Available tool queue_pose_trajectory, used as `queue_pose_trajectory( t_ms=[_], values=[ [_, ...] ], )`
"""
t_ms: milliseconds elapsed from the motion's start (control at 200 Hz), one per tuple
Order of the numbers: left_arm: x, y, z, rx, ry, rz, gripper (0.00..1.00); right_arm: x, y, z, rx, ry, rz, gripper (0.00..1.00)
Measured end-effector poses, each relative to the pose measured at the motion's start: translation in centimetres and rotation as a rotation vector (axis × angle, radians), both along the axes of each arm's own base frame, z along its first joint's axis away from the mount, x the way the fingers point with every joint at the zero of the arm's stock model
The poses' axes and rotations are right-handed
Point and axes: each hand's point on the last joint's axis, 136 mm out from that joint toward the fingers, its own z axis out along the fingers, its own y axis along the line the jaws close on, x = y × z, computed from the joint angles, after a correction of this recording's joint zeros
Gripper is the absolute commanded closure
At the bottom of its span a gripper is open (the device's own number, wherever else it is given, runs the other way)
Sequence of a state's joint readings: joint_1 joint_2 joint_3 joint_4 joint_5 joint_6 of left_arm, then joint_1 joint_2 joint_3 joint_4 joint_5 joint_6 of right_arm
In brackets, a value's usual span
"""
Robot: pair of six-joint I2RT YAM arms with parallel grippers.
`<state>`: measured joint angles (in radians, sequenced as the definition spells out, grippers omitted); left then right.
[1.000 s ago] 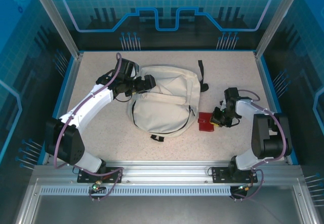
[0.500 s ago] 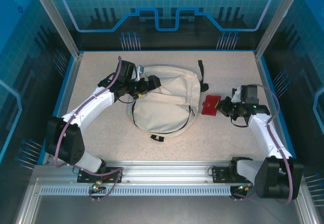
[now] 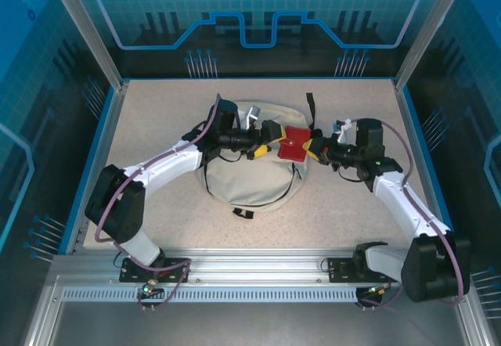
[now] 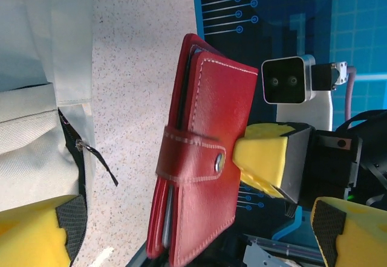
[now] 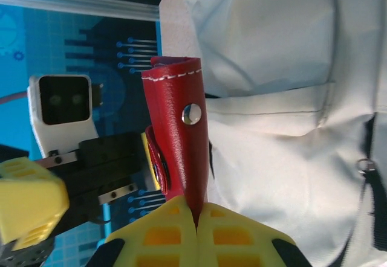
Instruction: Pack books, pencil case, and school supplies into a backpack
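Two right fingers [image 5: 151, 237] pinch the red case [image 3: 297, 143] by one edge over the backpack [image 3: 250, 178], left fingers [image 4: 30, 234] spread beside it; it looks light, stiff, slick leather, likely safer gripped across its spine.

Speckled beige tabletop [image 3: 360, 103]; blue circuit-patterned walls [image 3: 258, 17]; aluminium corner posts [image 3: 86, 29].

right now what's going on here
The right jaws are shut on one edge of a red case and hold it up over the far part of the backpack. The left jaws stand wide open facing the case from the other side, not closed on it; this may be a handover. The case is not in the backpack yet.
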<state>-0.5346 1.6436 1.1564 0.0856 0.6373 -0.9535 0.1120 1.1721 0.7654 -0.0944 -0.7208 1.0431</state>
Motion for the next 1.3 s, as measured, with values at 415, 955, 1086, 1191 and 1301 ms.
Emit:
queue_pose_trajectory(
  t_ms=[415, 955, 1086, 1191, 1301],
  values=[
    [0.7, -1.1, 2.2, -0.071, -0.004, -0.022, 0.60, 0.6, 2.4, 1.7, 0.102, -0.019, 0.082, 0.95],
    [0.7, -0.6, 4.2, -0.121, -0.010, -0.063, 0.85, 1.4, 4.1, 4.8, 0.116, -0.183, 0.258, 0.56],
    [0.6, -0.6, 4.7, -0.142, -0.003, -0.075, 0.84, 1.3, 4.2, 4.9, 0.115, -0.199, 0.272, 0.59],
    [0.4, -0.6, 4.9, -0.152, 0.003, -0.088, 0.83, 1.2, 4.6, 5.1, 0.115, -0.206, 0.284, 0.61],
    [0.3, -0.6, 5.2, -0.164, 0.004, -0.100, 0.81, 1.1, 4.9, 5.0, 0.118, -0.205, 0.295, 0.72]
  ],
)
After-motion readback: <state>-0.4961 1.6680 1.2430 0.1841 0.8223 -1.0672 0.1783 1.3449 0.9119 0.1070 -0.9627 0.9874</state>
